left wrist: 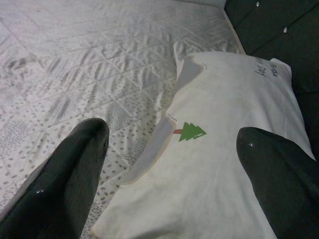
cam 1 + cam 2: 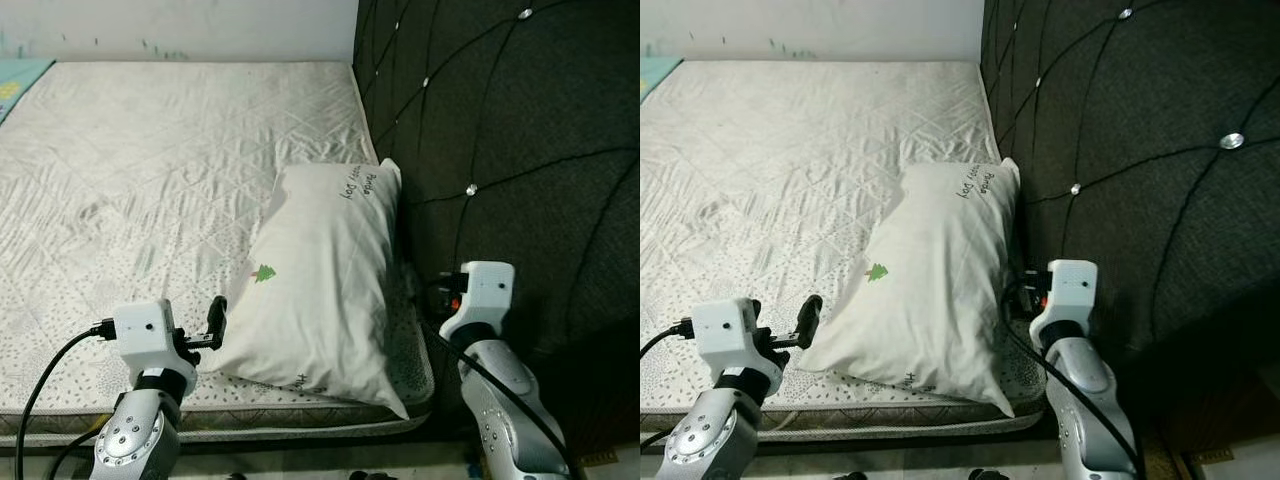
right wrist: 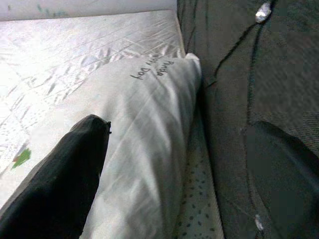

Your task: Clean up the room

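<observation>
A white pillow [image 2: 320,280] with a small green tree print [image 1: 192,132] and black lettering lies on the quilted mattress [image 2: 150,170], its long side against the dark headboard. My left gripper [image 2: 214,322] is open at the pillow's near left corner, and in the left wrist view its fingers [image 1: 75,164] straddle that corner. My right gripper [image 2: 432,292] is open at the pillow's right edge, in the gap beside the headboard. In the right wrist view one finger [image 3: 75,169] lies over the pillow and the other is by the headboard. Neither holds anything.
The tufted black headboard [image 2: 500,130] with shiny buttons rises along the right side. The mattress's front edge [image 2: 300,425] runs just before my arms. A teal patterned cloth [image 2: 15,85] shows at the far left corner. A pale wall closes the far end.
</observation>
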Motion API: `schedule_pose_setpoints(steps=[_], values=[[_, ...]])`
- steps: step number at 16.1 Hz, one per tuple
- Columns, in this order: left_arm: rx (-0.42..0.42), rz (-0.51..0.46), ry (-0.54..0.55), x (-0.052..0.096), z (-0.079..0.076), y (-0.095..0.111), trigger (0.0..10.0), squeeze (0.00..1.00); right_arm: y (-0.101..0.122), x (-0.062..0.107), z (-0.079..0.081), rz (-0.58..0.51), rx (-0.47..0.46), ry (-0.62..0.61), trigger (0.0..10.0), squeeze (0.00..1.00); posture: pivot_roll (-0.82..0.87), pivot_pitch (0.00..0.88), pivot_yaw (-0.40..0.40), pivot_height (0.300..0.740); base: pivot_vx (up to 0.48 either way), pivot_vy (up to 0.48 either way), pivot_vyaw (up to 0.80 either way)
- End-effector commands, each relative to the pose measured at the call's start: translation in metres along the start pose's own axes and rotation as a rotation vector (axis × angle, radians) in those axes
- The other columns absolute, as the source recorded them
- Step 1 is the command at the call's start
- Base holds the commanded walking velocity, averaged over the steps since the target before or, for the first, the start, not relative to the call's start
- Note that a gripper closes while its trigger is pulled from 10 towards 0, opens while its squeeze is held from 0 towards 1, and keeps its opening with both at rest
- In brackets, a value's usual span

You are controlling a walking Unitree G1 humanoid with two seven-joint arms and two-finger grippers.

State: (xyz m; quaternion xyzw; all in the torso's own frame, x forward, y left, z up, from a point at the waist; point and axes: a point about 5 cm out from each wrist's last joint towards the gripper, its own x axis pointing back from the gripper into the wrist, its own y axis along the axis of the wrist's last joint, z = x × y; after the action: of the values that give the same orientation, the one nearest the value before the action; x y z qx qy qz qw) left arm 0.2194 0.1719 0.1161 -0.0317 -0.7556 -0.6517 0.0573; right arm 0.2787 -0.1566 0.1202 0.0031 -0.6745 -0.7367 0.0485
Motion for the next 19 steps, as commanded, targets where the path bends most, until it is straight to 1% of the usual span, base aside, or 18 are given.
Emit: schedule_pose_setpoints(steps=[1, 6, 8, 12, 19], values=[[-0.002, 0.005, -0.001, 0.0018, 0.0017, 0.0015, 10.0, 0.0, 0.0014, 0.0034, 0.0002, 0.001, 0.002, 0.007, 10.0, 0.0, -0.04, 0.204, 0.002, 0.736, 0.0, 0.0, 0.0], [-0.005, 0.005, -0.003, 0.0001, 0.0006, 0.0022, 10.0, 0.0, 0.0009, 0.0034, 0.0022, 0.009, -0.002, 0.018, 10.0, 0.0, -0.04, 0.21, 0.002, 0.69, 0.0, 0.0, 0.0], [-0.011, 0.004, -0.004, -0.0011, -0.0004, 0.0031, 10.0, 0.0, 0.0016, 0.003, 0.0024, 0.011, -0.001, 0.022, 10.0, 0.0, -0.04, 0.213, -0.002, 0.66, 0.0, 0.0, 0.0], [-0.012, 0.002, -0.003, -0.0021, -0.0009, 0.0036, 10.0, 0.0, 0.0015, 0.0023, 0.0034, 0.014, 0.003, 0.031, 10.0, 0.0, -0.04, 0.215, -0.002, 0.615, 0.0, 0.0, 0.0], [-0.004, 0.001, 0.006, -0.0024, -0.0025, 0.0038, 10.0, 0.0, 0.0017, -0.0001, 0.0033, 0.019, 0.011, 0.045, 10.0, 0.0, -0.04, 0.221, -0.01, 0.61, 0.0, 0.0, 0.0]])
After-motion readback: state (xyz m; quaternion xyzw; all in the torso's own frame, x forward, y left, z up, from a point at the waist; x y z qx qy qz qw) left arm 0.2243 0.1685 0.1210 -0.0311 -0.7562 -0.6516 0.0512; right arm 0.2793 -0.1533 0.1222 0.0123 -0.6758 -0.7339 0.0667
